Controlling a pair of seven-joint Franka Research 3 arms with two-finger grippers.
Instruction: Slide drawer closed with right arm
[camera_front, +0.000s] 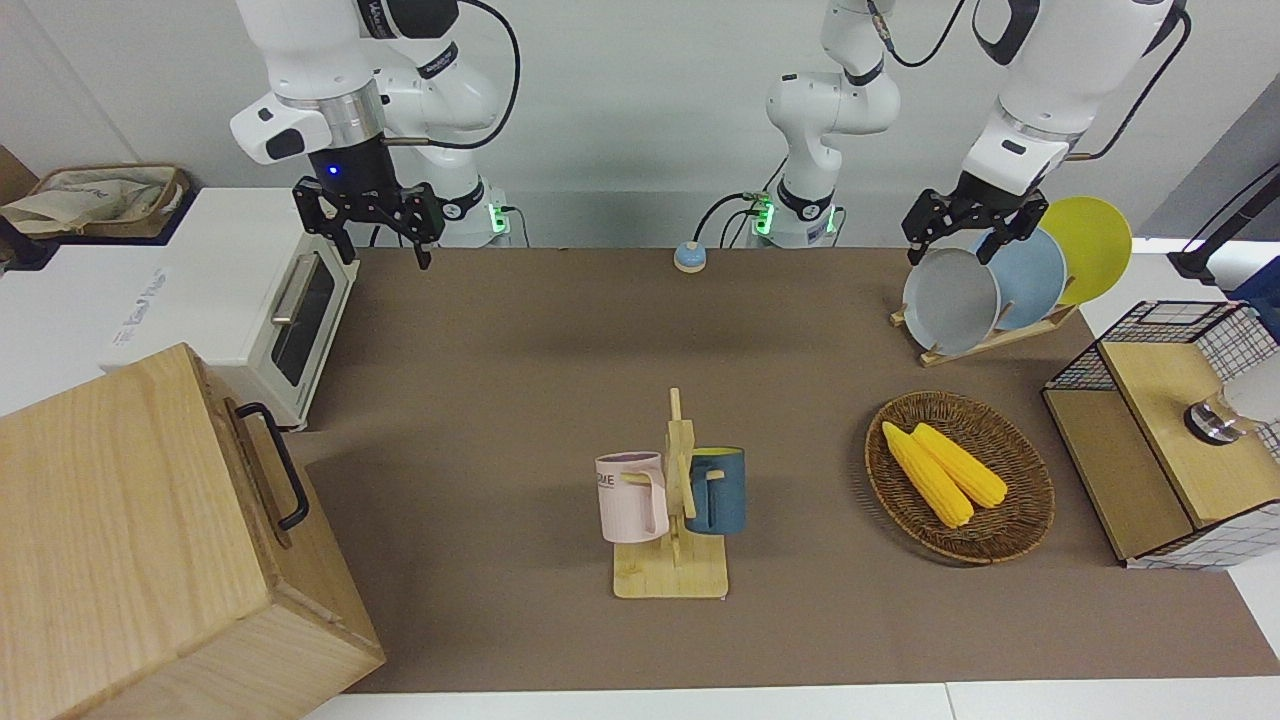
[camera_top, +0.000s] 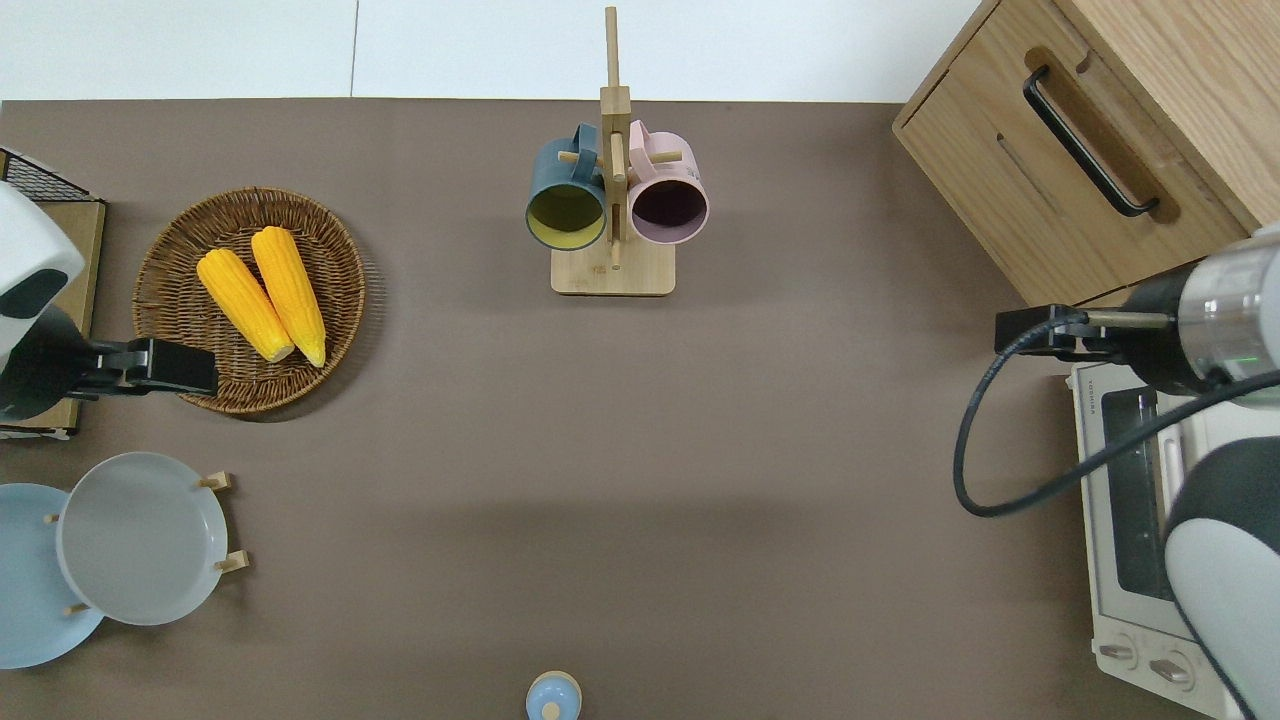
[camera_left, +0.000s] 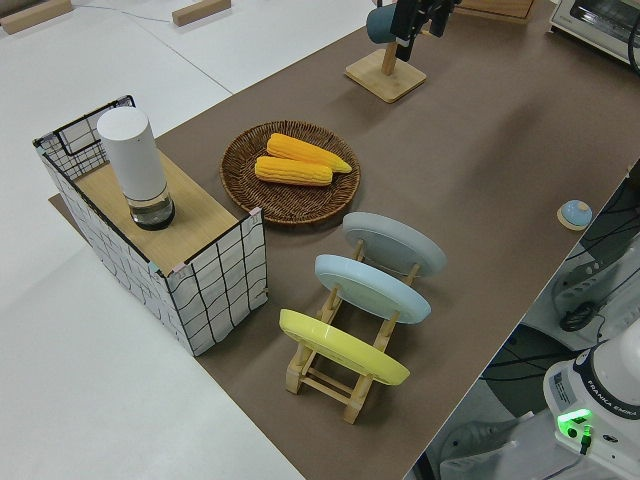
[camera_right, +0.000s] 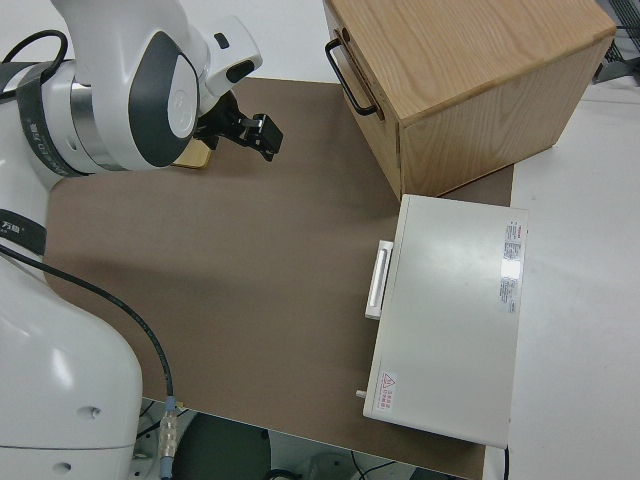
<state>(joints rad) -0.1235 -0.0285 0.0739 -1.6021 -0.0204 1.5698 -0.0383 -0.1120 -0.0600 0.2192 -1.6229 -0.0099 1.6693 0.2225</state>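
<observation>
1. Front view: the drawer (camera_front: 262, 470) sits at the lower left of the frame in the big pale-wood cabinet (camera_front: 120, 540). Its front panel looks flush with the cabinet face, and its black loop handle (camera_front: 275, 463) stands out toward the table middle.
2. In the overhead view the same drawer front lies at the upper right corner, with the handle's long axis running diagonally from upper left to lower right.
3. The right gripper (camera_front: 367, 222) hangs at the upper left of the front view, above the corner of the white toaster oven (camera_front: 250, 320). Its fingers are spread apart and grip nothing.
4. From that gripper the drawer lies down and toward the frame's lower left in the front view, well apart, with the toaster oven between them along the table edge.
5. The right arm is by far the nearer of the two to the cabinet; the left gripper (camera_front: 968, 225) is parked at the upper right, and its fingers are spread wide open.
6. Judging from the flush panel, the drawer seems already shut, so little or no pushing looks left to do.
7. If any push remained, it would go square to the handle's long axis, into the cabinet.
</observation>
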